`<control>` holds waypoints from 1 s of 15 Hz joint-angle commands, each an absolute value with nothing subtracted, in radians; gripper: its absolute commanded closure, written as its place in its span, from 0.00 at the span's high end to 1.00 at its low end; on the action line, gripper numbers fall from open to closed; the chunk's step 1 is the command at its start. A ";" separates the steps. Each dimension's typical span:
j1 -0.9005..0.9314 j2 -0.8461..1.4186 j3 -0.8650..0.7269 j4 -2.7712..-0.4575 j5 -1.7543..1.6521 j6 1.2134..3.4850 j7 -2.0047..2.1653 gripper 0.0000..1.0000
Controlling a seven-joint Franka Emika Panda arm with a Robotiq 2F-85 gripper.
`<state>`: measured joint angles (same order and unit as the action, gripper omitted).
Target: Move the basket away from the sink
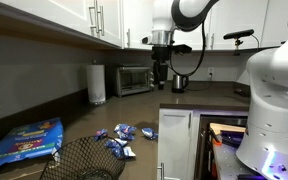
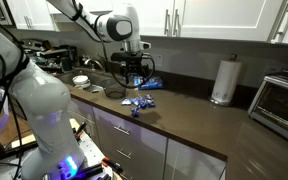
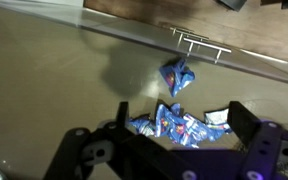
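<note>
The basket (image 1: 84, 160) stands at the near end of the counter (image 1: 89, 118) in an exterior view, and the lower border of the picture cuts it off. Through its black mesh I can see the counter top. A flat blue bag (image 1: 26, 142) lies just beside it, toward the wall edge. A heap of blue packets (image 1: 119, 142) lies near it on the other side, toward the front edge; in the wrist view the same packets (image 3: 174, 125) are spread close to that edge, above the cabinet handles.

The gripper (image 1: 162, 84) hangs in the air over the counter, near the basket. In the wrist view its fingers (image 3: 84, 155) stand wide apart and hold nothing. In an exterior view there is a dark shape behind the gripper (image 2: 134, 74); it is the basket.

At the far corner stand a paper roll (image 1: 97, 83), a toaster oven (image 1: 134, 78) and a kettle (image 1: 180, 82).
</note>
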<state>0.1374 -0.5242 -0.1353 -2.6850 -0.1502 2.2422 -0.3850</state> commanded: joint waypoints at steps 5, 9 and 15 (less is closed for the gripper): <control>0.255 -0.233 -0.115 -2.513 0.168 2.444 -0.453 1.00; 0.219 -0.240 -0.073 -2.523 0.147 2.428 -0.417 1.00; 0.236 -0.209 -0.028 -2.555 0.219 2.477 -0.411 1.00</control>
<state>0.2348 -0.2303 -0.0738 -2.5331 0.1588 2.4333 -0.4039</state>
